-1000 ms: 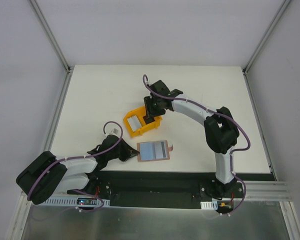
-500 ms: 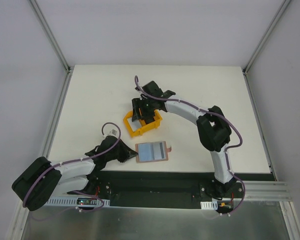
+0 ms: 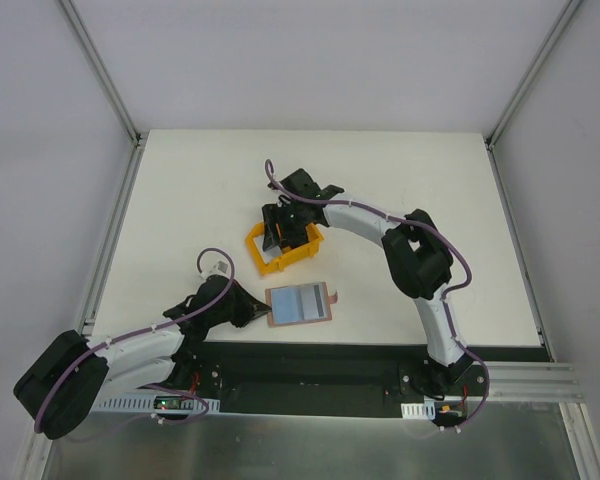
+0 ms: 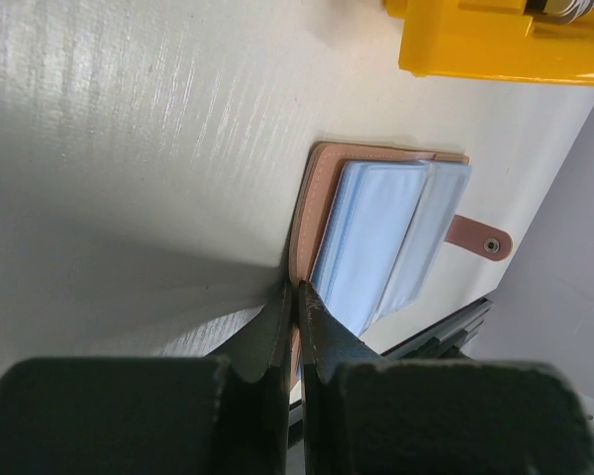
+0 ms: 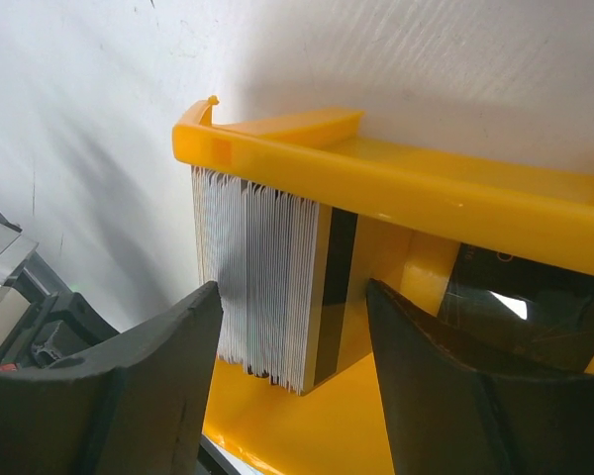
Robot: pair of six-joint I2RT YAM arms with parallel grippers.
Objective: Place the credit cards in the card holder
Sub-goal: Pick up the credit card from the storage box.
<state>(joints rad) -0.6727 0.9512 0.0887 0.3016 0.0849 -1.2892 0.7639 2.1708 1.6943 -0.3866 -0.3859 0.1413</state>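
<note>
The card holder (image 3: 300,303) lies open on the table, brown with pale blue pockets (image 4: 376,237) and a tab clasp (image 4: 480,240). My left gripper (image 4: 297,292) is shut on its brown near edge, at its left side in the top view (image 3: 255,312). The credit cards (image 5: 262,277) stand on edge as a thick stack in a yellow bin (image 5: 396,178), the end card showing a dark stripe. My right gripper (image 5: 292,287) is open, lowered into the bin with one finger on each side of the stack, neither jaw pressing it.
The yellow bin (image 3: 305,250) sits mid-table just behind the card holder, also at the top of the left wrist view (image 4: 495,49). The table's near edge and black base rail (image 3: 310,355) lie close below the holder.
My right gripper has moved left and down into the bin and opened wider around the stack. The left arm has drawn back, shifting the card holder slightly left.
</note>
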